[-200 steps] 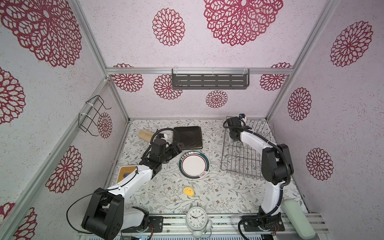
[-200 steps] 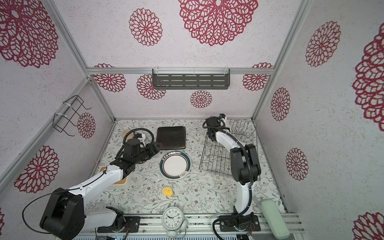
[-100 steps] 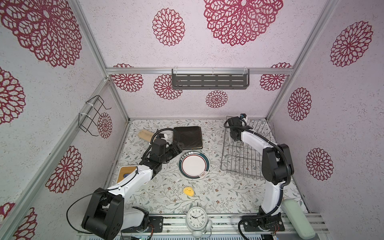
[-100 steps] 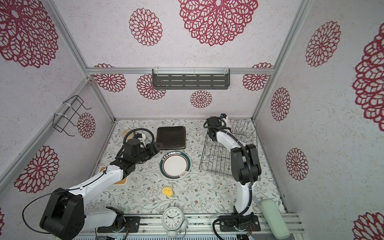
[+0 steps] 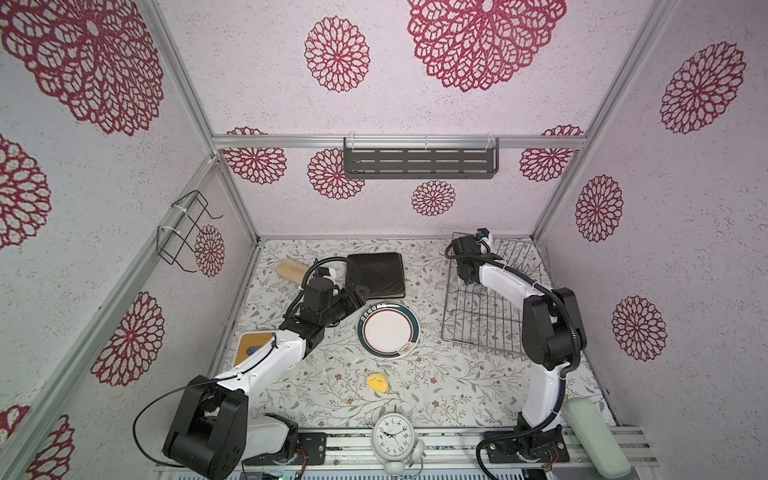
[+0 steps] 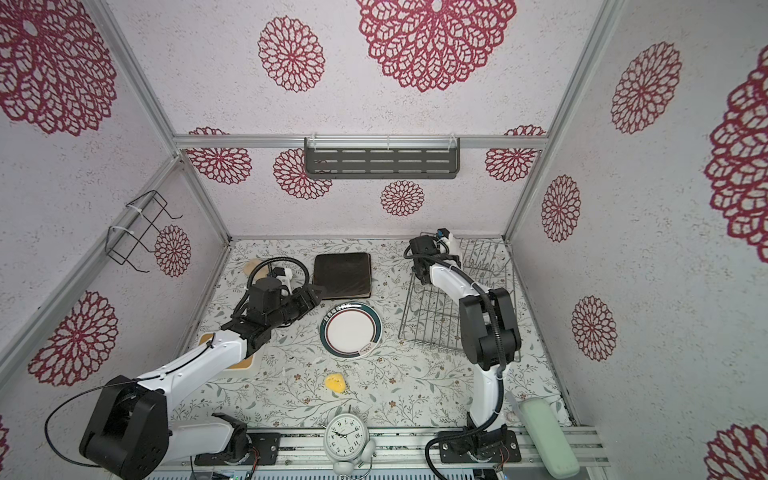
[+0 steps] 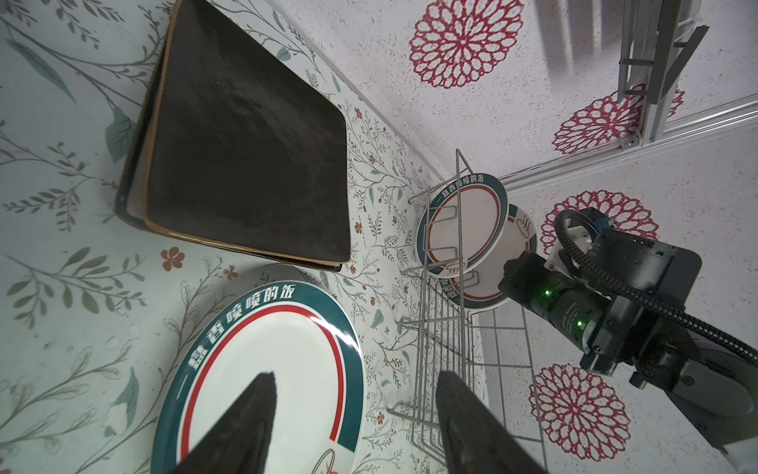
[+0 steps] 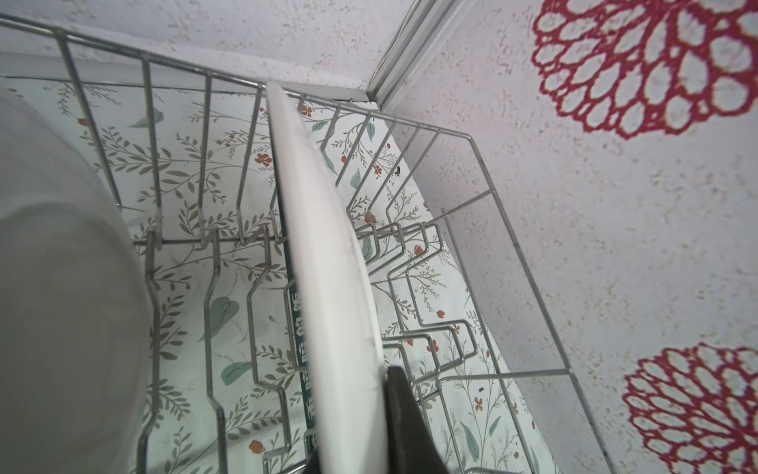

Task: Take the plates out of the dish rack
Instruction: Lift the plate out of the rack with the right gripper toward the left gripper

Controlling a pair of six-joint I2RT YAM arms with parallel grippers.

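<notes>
Floral-print tabletop (image 5: pixel 332 374) carries the dish rack (image 5: pixel 478 324) at 3 o'clock in both top views. At the rack's far end the right gripper (image 8: pixel 357 427) is closing on the rim of the rear round plate (image 8: pixel 324 246), which stands edge-on between the tines. Over at 9 o'clock the left gripper (image 7: pixel 357 410) hangs spread wide and empty above the unloaded round plate (image 5: pixel 388 330), with the stacked square plates (image 5: pixel 378 274) at that plate's 12 o'clock.

A clean lift likely means drawing the held plate straight up in its own plane, clear of the tines, before swinging it toward 9 o'clock. Any twist could knock the front round plate (image 7: pixel 459 230) or drag the wire rack.

Both top views hide the racked plates beneath the right arm. Both wrist views show the pair standing together, and only the right wrist view shows the grip itself.
</notes>
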